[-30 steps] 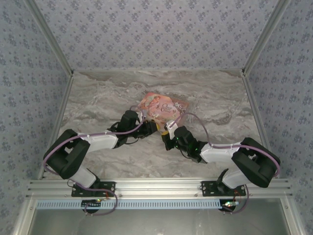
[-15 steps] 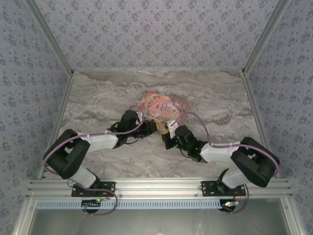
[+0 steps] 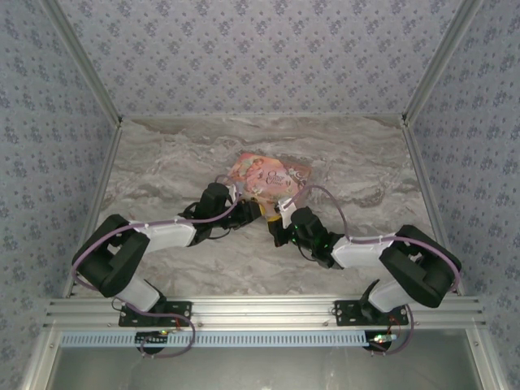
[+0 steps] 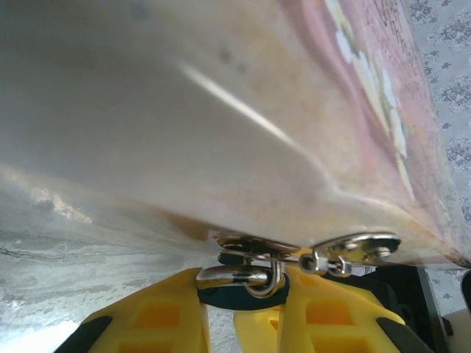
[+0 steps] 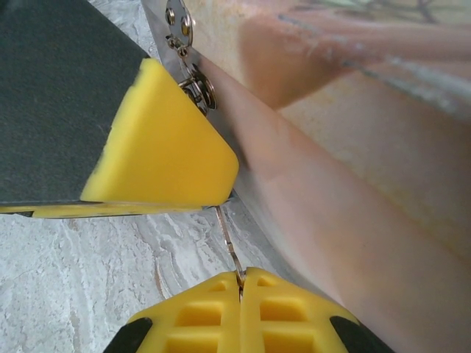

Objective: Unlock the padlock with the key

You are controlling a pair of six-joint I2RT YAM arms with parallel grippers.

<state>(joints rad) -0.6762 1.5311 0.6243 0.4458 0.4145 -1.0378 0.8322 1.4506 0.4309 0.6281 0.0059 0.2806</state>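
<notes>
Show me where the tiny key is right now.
In the right wrist view the key is pinched between the right gripper's yellow fingers at bottom centre, tip pointing up beside the pink tin.

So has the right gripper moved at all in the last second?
Hardly at all. In the top view the right gripper has stayed in almost the same place, beside the pink illustrated rectangular tin.

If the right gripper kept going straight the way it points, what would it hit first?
Likely a yellow finger of the left gripper, right at the tip of the key that the right gripper pinches. The pink tin runs close beside that line, so depth is uncertain.
</notes>
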